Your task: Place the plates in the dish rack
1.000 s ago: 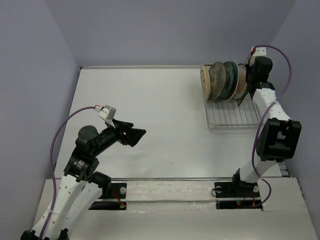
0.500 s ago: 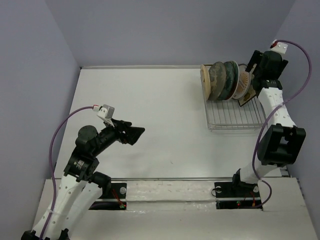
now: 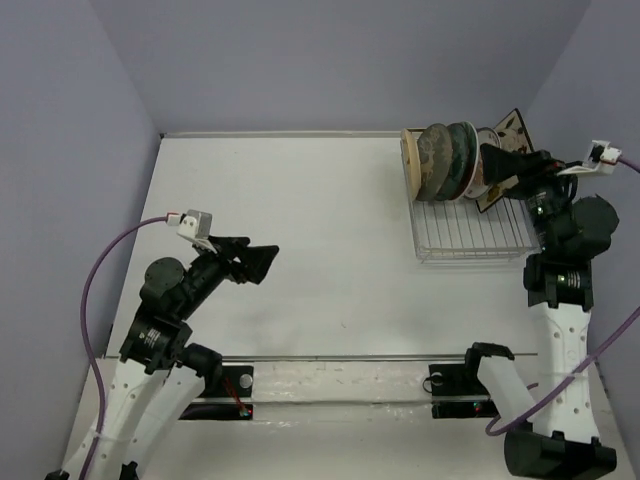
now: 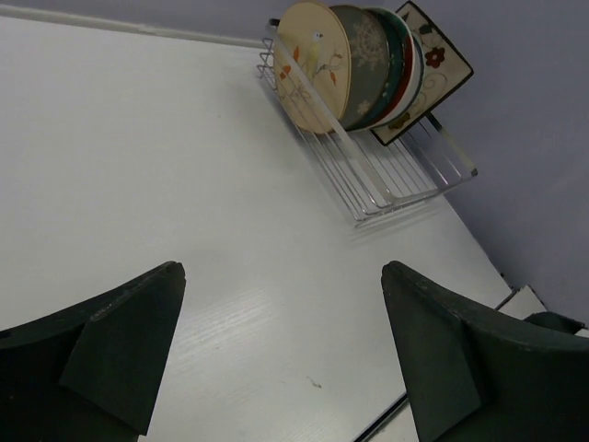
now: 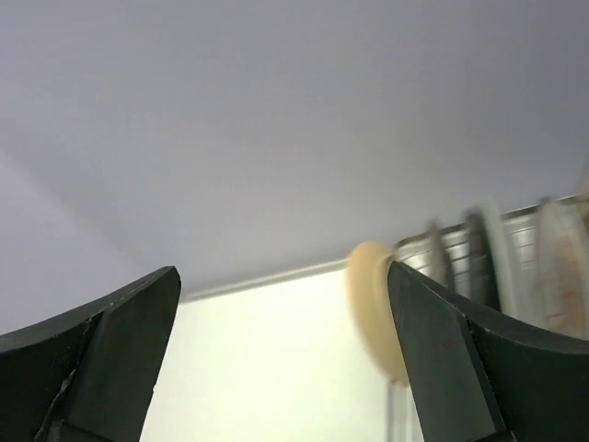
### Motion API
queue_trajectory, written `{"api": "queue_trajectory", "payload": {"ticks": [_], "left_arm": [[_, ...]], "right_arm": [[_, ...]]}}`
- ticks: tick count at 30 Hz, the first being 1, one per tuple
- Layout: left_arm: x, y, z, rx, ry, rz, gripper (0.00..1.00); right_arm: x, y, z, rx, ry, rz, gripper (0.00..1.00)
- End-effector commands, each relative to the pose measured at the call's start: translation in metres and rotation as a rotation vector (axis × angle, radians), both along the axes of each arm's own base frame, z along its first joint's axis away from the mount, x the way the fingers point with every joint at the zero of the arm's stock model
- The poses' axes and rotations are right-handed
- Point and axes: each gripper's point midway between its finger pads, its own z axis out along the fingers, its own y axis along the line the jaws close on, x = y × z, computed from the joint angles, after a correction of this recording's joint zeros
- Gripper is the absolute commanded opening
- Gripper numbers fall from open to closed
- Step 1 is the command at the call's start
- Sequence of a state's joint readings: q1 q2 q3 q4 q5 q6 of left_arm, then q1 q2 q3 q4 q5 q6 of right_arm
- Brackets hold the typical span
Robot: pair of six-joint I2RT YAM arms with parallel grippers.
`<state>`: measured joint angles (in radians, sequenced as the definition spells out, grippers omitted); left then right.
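Observation:
The dish rack [image 3: 470,235] stands at the table's far right. Several plates stand on edge at its far end: a cream plate [image 3: 408,165], a grey one [image 3: 436,158], a teal one [image 3: 463,152], an orange-sunburst white one [image 3: 486,168] and a square floral plate [image 3: 510,132] leaning at the right of the row. My right gripper [image 3: 497,170] is open just right of the row and holds nothing. My left gripper [image 3: 262,262] hangs open over the table's left half, far from the rack. The left wrist view shows the rack [image 4: 405,175] and the bird plate [image 4: 313,66].
Lilac walls close the table on the left, back and right, and the rack sits near the right wall. A metal rail [image 3: 330,358] runs along the near edge by both arm bases. The right wrist view shows a blurred cream plate [image 5: 373,308] beside my right finger.
My right gripper opened and let go of the square plate, which now leans in the rack. The right gripper rose and turned. The left arm shifted slightly left.

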<state>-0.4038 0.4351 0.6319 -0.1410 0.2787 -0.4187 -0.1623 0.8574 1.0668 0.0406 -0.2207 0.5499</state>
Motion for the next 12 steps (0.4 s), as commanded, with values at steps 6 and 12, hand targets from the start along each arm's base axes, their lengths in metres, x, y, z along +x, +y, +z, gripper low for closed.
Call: {"api": "queue_trajectory", "payload": {"ticks": [6, 12], "left_arm": [[-0.013, 0.036, 0.087, -0.105, -0.222, 0.164, 0.99], [-0.014, 0.037, 0.092, -0.147, -0.238, 0.17, 0.99]], "right_arm": [[-0.109, 0.094, -0.044, 0.091, -0.016, 0.521, 1.0], [-0.141, 0.096, -0.045, 0.018, -0.041, 0.488, 1.0]]}}
